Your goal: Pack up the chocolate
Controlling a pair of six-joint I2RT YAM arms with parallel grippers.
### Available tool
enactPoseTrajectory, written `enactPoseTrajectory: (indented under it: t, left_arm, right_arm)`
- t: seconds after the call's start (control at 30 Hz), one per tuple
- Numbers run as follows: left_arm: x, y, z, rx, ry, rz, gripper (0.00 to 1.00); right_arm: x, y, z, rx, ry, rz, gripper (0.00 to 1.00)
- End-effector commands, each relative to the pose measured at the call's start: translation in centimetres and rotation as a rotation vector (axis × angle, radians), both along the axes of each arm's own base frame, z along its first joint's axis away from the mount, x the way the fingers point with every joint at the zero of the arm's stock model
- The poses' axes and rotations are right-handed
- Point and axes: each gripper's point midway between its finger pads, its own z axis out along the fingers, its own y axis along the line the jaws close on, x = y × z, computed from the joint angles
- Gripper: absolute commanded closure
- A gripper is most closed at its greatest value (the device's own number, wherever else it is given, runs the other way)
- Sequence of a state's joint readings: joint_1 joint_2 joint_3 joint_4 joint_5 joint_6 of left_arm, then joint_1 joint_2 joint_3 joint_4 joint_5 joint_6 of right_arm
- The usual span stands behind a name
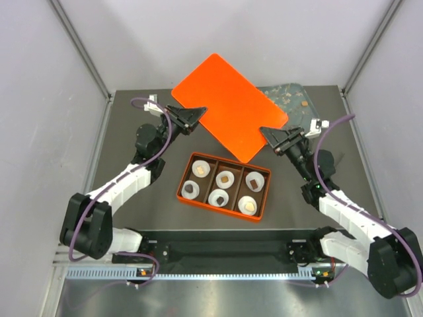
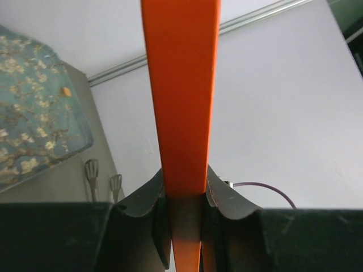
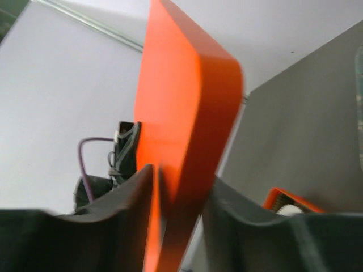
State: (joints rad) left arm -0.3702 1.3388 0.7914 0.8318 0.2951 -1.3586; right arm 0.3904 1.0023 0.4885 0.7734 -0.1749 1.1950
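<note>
Both arms have the flat orange lid (image 1: 228, 105) up in the air, tilted, over the back of the dark table (image 1: 142, 205), so it hangs behind the orange box (image 1: 218, 212) rather than on it. The left gripper (image 1: 188, 117) is pinched onto the lid's left edge, and its wrist view shows the two dark fingers (image 2: 227, 198) pressed right against the orange rim. The right gripper (image 1: 281, 137) is at the lid's near right corner. From its own camera the lid edge sits between the fingers (image 3: 142, 192), but that shot is blurry and there may be a sliver of gap on one side, so there's no telling if it's actually biting down or just straddling it. The chocolate (image 1: 225, 177) is mostly in the box, which sits open in the middle of the table: three compartments, two white paper cups (image 1: 240, 204) in each, with one small piece visible in most of them. One loose piece lies on the blossom-print tray (image 1: 281, 92) at the back right, partly hidden by the lid.
</note>
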Motion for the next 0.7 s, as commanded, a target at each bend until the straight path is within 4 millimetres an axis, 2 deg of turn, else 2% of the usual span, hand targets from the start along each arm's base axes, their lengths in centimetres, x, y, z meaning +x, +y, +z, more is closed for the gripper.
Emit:
enactPoseTrajectory:
  t: [0.0,0.03,0.07,0.1,0.13,0.17,0.2,0.23,0.27,0.3,0.33,0.37,0.4,0.43,0.47,0.53,0.6,0.63,0.67]
  left_arm:
    - [-1.4,0.6,1.2,0.041,-0.067,0.025,0.99]
    - [-2.2,0.9,1.0,0.057,-0.066,0.023,0.9]
    - [-2.4,0.9,-0.2,0.097,-0.042,0.021,0.83]
    - [-3.0,1.0,-0.9,0.12,-0.032,0.01,0.77]
    - [-3.8,1.2,-0.4,0.135,-0.048,0.004,0.63]
    - [-4.4,1.0,-1.9,0.202,-0.014,-0.03,0.57]
    - [-4.9,0.9,-2.0,0.232,-0.016,-0.048,0.52]
    - [-5.7,1.0,-2.1,0.267,-0.014,-0.061,0.46]
    - [-6.1,1.0,-2.9,0.309,0.008,-0.079,0.44]
    - [-6.8,1.2,-5.2,0.406,0.075,-0.101,0.43]
    - [-7.4,1.6,-5.7,0.45,0.084,-0.101,0.42]
    - [-7.6,2.1,-6.5,0.528,0.071,-0.091,0.41]
    - [-8.0,3.1,-8.4,0.595,0.153,-0.07,0.39]
    - [-8.5,3.8,-8.2,0.624,0.141,-0.044,0.38]
    - [-8.8,4.4,-8.6,0.674,0.132,-0.028,0.36]
    - [-9.5,5.4,-8.2,0.713,0.122,-0.006,0.35]
    - [-9.7,5.8,-7.5,0.764,0.083,-0.005,0.32]
    - [-9.8,6.4,-8.5,0.813,0.134,0.002,0.29]
    - [-9.4,6.8,-7.4,0.854,0.099,0.017,0.28]
  right_arm:
    - [-1.8,-0.9,2.1,0.037,-0.153,-0.023,0.7]
    - [-2.3,-0.8,1.8,0.014,-0.167,0.005,0.82]
    - [-2.7,-0.8,1.4,-0.014,-0.169,0.018,0.88]
    - [-2.6,-1.3,1.1,-0.031,-0.166,0.016,1.0]
    - [-3.3,-0.9,0.7,-0.059,-0.171,0.074,1.0]
    - [-3.6,-1.1,0.0,-0.076,-0.15,0.092,1.0]
    - [-3.5,-1.8,-0.4,-0.09,-0.142,0.087,1.0]
    - [-4.3,-1.7,-0.8,-0.113,-0.146,0.139,1.0]
    - [-4.6,-2.0,-1.1,-0.124,-0.142,0.154,1.0]
    - [-4.7,-2.9,-1.5,-0.129,-0.129,0.148,1.0]
    - [-5.8,-2.7,-1.8,-0.152,-0.136,0.211,1.0]
    - [-6.3,-2.8,-1.7,-0.162,-0.146,0.231,1.0]
    - [-6.4,-3.2,-1.8,-0.169,-0.14,0.24,1.0]
    - [-7.3,-2.9,-2.3,-0.185,-0.13,0.297,1.0]
    - [-7.6,-2.9,-2.2,-0.189,-0.128,0.309,1.0]
    - [-8.1,-2.9,-3.0,-0.191,-0.087,0.333,1.0]
    - [-8.5,-2.9,-2.8,-0.203,-0.093,0.336,1.0]
    - [-8.7,-2.8,-3.3,-0.209,-0.066,0.352,1.0]
    - [-8.9,-2.7,-3.0,-0.232,-0.082,0.355,1.0]
